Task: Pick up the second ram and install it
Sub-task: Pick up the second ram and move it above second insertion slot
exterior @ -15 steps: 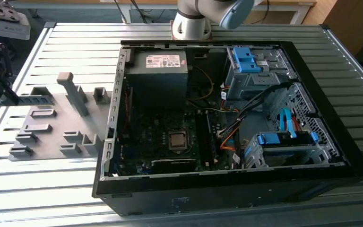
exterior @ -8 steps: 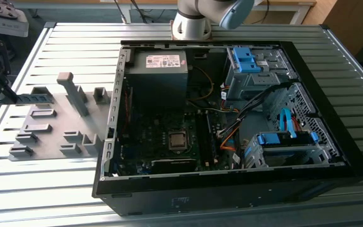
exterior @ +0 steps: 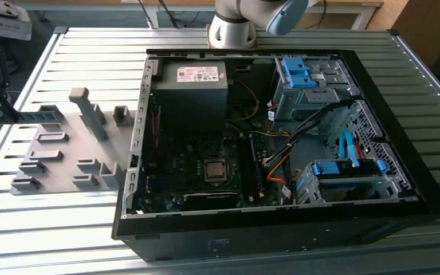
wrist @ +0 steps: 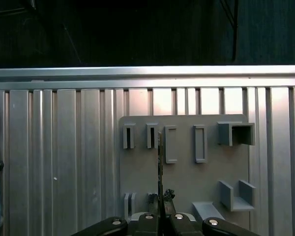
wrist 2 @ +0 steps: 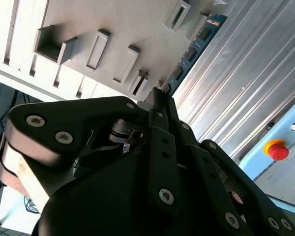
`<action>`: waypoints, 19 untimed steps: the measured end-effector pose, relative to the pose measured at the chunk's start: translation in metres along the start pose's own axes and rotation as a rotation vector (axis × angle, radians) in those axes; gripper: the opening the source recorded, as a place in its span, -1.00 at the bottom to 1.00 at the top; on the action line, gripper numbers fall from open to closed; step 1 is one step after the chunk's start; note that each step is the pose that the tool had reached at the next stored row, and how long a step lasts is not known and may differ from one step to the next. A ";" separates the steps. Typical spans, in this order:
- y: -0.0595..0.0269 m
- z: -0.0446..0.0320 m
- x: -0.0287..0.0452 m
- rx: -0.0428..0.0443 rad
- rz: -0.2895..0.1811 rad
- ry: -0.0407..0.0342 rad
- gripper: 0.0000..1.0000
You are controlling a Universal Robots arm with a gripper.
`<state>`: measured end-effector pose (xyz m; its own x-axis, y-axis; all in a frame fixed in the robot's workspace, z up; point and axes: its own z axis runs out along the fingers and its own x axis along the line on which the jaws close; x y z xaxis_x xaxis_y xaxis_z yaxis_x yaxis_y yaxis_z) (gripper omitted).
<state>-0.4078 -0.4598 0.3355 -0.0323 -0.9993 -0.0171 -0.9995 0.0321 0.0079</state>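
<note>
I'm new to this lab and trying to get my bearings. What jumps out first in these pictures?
The open black computer case lying on the slatted metal table dominates the exterior view, with a grey fixture plate beside it on the exterior view's left. In the second wrist view, the black gripper is shut on the second ram, a blue-green strip sticking out from its fingertips.

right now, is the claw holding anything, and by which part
The claw pinches the second ram by one end; the rest of the strip juts out free.
</note>
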 end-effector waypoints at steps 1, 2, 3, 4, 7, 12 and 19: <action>0.0000 -0.0008 0.0000 0.0000 0.000 0.0000 -0.72; 0.0000 -0.0016 -0.0001 -0.0001 0.000 0.0001 -0.72; 0.0000 -0.0023 0.0000 0.0000 0.000 0.0000 -0.72; 0.0000 -0.0031 -0.0001 0.0000 0.000 0.0000 -0.72; 0.0000 -0.0052 -0.0001 0.0000 0.000 0.0000 -0.72; 0.0000 -0.0089 -0.0002 -0.0001 0.000 0.0001 -0.72; 0.0001 -0.0132 -0.0002 0.0000 0.000 0.0000 -0.72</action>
<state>-0.4078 -0.4598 0.3486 -0.0323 -0.9993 -0.0171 -0.9995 0.0321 0.0079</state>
